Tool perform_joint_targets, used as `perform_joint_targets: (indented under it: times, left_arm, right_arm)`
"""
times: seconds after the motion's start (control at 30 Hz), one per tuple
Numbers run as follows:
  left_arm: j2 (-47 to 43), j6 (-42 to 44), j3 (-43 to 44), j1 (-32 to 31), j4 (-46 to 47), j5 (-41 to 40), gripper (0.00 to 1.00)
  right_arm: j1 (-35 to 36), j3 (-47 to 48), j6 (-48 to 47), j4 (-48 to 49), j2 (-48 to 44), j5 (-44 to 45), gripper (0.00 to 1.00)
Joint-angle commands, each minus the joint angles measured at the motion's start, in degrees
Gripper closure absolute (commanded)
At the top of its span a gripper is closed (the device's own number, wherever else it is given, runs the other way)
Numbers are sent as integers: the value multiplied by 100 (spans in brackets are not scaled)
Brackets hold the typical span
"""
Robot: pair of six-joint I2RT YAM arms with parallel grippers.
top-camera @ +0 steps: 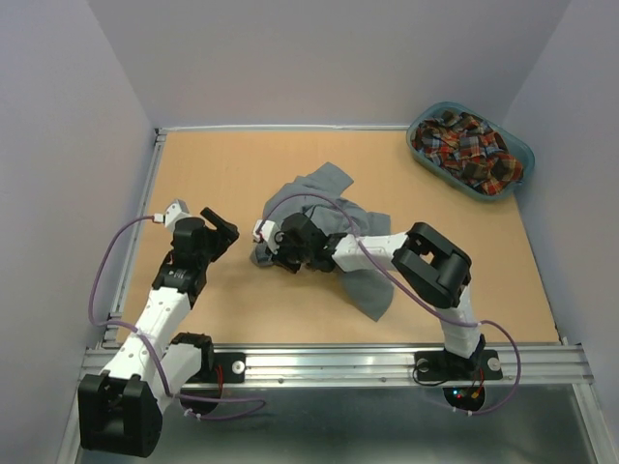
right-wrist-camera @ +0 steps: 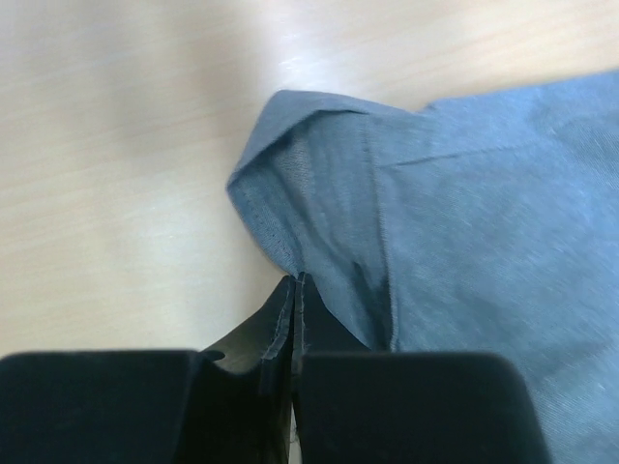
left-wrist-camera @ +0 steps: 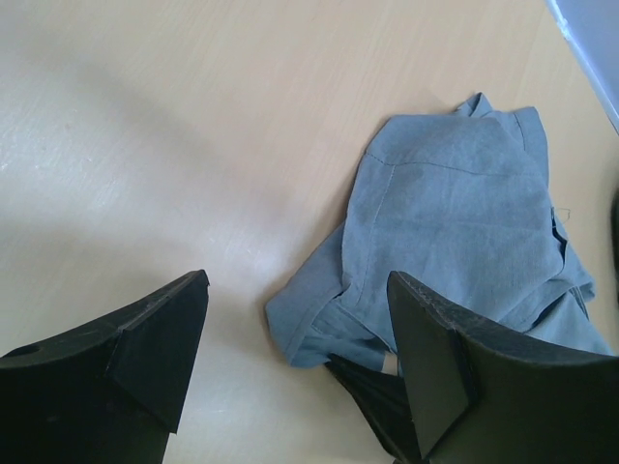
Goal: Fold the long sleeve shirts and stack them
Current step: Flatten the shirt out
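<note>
Our right pincer is closed, its two fingers pressed flat together on a folded edge of the grey shirt, just where the cloth meets the table. From above we see that arm rise from its base at the near right, bend at the elbow and reach leftwards, low across the shirt, to the shirt's near left corner.

The left pincer stands wide open and grips nothing. Its fingers hang above the bare wood, with the left corner of the shirt lying between and beyond them, towards the right one. We see the left arm lean from the near left corner towards the far side, and it ends just left of the shirt and apart from it.

The grey shirt lies crumpled in the middle of the table, one part pointing far and another trailing near and right. The plaid shirt is bunched in the teal basket at the far right corner, well apart from the grey one. We see a pale wooden top, a metal rail along its near edge, and plain pale walls on the left, far and right sides
</note>
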Motion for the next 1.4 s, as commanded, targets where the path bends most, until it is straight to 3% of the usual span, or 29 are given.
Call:
perform_joint_targets:
  times: [0.0, 0.2, 0.5, 0.67, 0.97, 1.37]
  left_arm:
    - [-251, 167, -203, 32, 124, 96, 14]
    - [-374, 9, -563, 32, 555, 509, 14]
    - [-409, -360, -1187, 23, 1662, 1151, 18]
    - [-304, -615, -1627, 14, 2821, 1388, 23]
    - [539, -589, -1804, -363, 4773, 1389, 28]
    - [1928, -132, -1267, -996, 5556, 1002, 37]
  right_arm:
    - [-357, 466, 901, -22, -435, -697, 99]
    - [-788, 764, 2166, -66, -497, -1735, 99]
    - [-1237, 1169, 3318, -92, -234, -2288, 99]
    - [-1325, 1213, 3626, -83, -49, -2394, 99]
    - [-1720, 1230, 4268, -57, 215, -2781, 99]
    - [-1887, 1204, 4418, -13, 241, -3027, 100]
